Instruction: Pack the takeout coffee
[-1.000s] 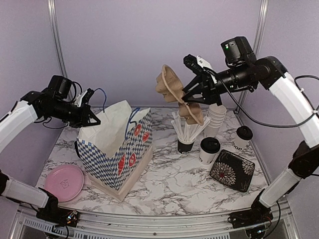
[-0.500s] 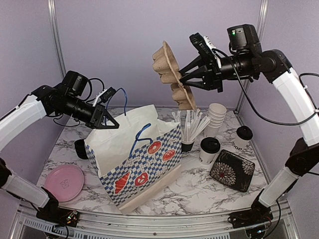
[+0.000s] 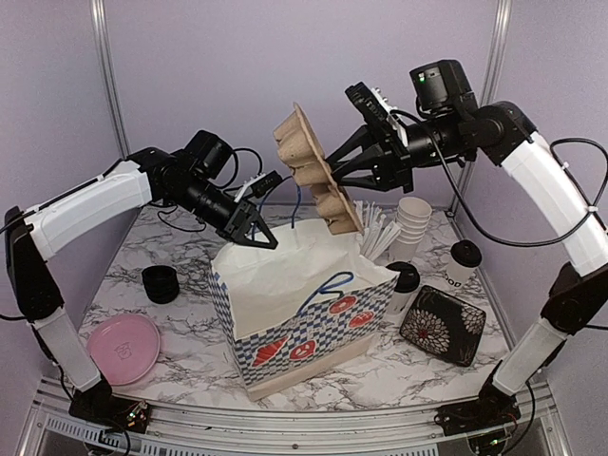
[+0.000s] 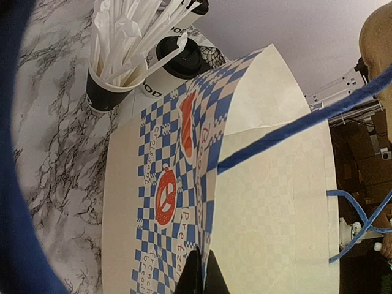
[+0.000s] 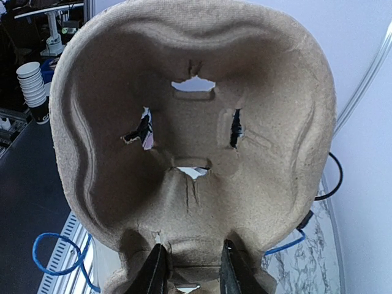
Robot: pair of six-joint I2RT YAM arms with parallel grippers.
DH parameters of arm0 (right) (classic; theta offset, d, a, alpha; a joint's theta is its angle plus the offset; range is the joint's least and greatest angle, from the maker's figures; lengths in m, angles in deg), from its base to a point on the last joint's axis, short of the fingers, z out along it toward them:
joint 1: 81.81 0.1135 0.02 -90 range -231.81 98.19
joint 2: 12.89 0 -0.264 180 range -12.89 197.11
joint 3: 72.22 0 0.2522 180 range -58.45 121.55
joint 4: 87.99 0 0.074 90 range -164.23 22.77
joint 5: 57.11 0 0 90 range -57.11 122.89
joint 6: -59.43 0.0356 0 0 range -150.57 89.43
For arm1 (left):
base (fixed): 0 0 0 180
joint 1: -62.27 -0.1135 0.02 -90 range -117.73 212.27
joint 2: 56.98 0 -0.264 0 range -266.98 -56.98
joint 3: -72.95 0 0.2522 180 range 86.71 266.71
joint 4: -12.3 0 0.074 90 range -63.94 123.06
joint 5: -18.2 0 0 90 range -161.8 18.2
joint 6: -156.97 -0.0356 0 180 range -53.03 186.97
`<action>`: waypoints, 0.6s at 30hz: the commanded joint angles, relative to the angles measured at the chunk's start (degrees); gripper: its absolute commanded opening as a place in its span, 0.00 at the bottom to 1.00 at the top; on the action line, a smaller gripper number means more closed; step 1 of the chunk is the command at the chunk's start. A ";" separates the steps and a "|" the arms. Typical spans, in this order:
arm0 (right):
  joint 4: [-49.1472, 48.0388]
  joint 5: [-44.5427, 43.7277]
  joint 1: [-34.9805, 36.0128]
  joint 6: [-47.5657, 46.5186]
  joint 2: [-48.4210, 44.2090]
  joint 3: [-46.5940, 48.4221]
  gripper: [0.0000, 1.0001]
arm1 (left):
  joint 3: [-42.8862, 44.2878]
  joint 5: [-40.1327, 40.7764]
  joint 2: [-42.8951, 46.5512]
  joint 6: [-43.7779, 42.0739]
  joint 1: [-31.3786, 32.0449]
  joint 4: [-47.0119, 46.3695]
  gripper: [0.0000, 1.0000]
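Coffee cups [image 3: 463,261] stand lidded on the worktop [image 3: 370,366] beside the paper bag [image 3: 304,318], none packed yet. The right hand [image 5: 193,274] is clamped on the pulp carrier [image 3: 313,176], held above the bag's mouth. The left hand [image 3: 258,236] pinches the bag's rim. Everything, I judge, remains to go in.

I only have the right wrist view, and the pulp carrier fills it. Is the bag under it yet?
Observer: In the top view the cup carrier hangs on edge in the right gripper, apparently over the open mouth of the paper bag.
Operator: Is anything holding the bag open?
Observer: The left gripper pinches the bag's rim between its fingers.
Operator: Where are the coffees?
Observer: Two lidded cups stand on the table, right of the bag.
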 commanded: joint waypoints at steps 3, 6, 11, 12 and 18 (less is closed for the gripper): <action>-2.10 -2.66 3.91 -4.17 -1.30 -7.52 0.26 | 4.88 0.26 -4.42 -1.88 0.32 2.01 0.08; -1.44 -4.44 5.55 -5.73 -0.91 -8.82 0.26 | 5.85 1.93 -4.71 -2.09 0.31 2.03 0.26; -1.15 -5.60 6.35 -7.12 0.31 -9.88 0.26 | 6.85 7.37 -1.84 -2.19 0.27 1.88 0.52; -0.95 -6.01 6.35 -7.46 0.76 -9.99 0.26 | 6.77 9.01 -0.69 -1.82 0.29 1.36 0.57; 1.11 -7.33 6.71 -9.32 3.36 -9.81 0.26 | 1.72 20.54 9.77 -0.70 0.32 -4.66 0.69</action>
